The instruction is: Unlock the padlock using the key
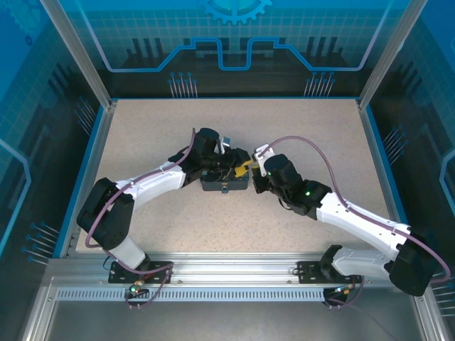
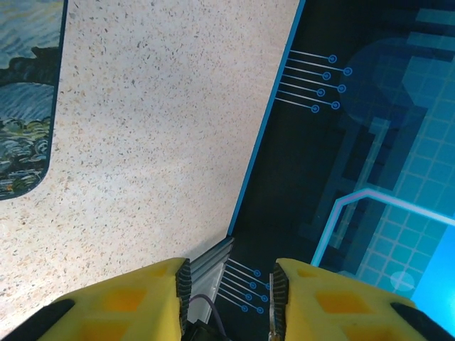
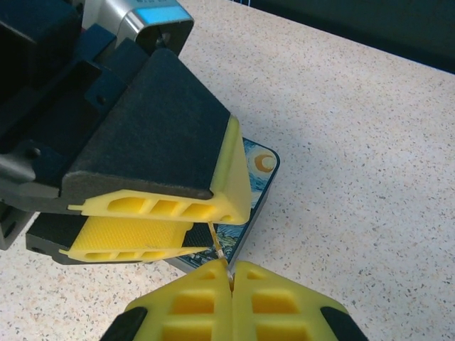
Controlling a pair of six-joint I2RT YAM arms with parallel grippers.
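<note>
The right end effector (image 3: 229, 273), at the lower centre, is clenched on the key (image 3: 219, 245), whose tip points up at the left end effector (image 3: 212, 229); whether that one holds the padlock I cannot tell. The thin key may slip or bend if it is pushed in crooked.

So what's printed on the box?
The box: blue night-sky print, yellow crescent moon; clearest in right wrist view.

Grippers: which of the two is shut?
The right gripper: in its wrist view the yellow fingertips press together, pinching a thin sliver, apparently the key. The left gripper shows a clear open gap between its fingers.
</note>
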